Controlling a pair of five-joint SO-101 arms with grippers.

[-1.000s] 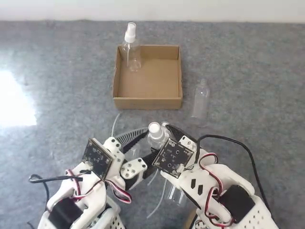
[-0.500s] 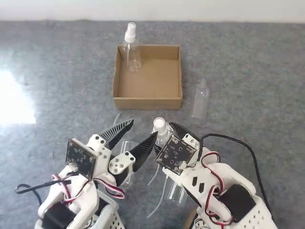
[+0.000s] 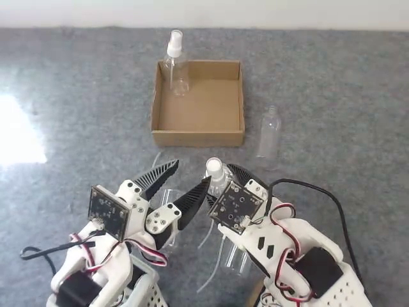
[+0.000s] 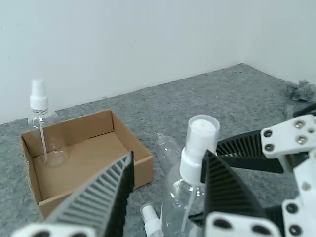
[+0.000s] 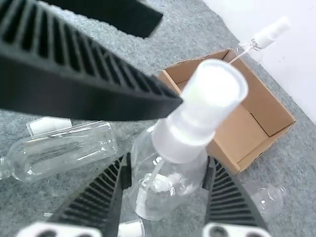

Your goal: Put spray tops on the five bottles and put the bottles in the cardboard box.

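My right gripper (image 3: 220,176) (image 5: 168,159) is shut on a clear bottle (image 3: 216,185) (image 5: 165,185), held upright with a white spray top (image 3: 213,167) (image 4: 197,148) (image 5: 205,106) on its neck. My left gripper (image 3: 192,173) (image 4: 169,157) stands open beside it, both fingers left of the spray top and apart from it. The cardboard box (image 3: 198,136) (image 4: 74,129) (image 5: 256,113) lies beyond. One capped bottle (image 3: 174,64) (image 4: 42,123) stands in its far left corner. An uncapped bottle (image 3: 268,131) lies right of the box.
Another clear bottle (image 5: 59,148) lies on the grey table under the grippers, with loose spray tops (image 4: 150,219) and dip tubes (image 3: 214,262) near it.
Over the first half second my left gripper drew back to the left. Since then nothing has moved. The right gripper kept hold of the bottle.
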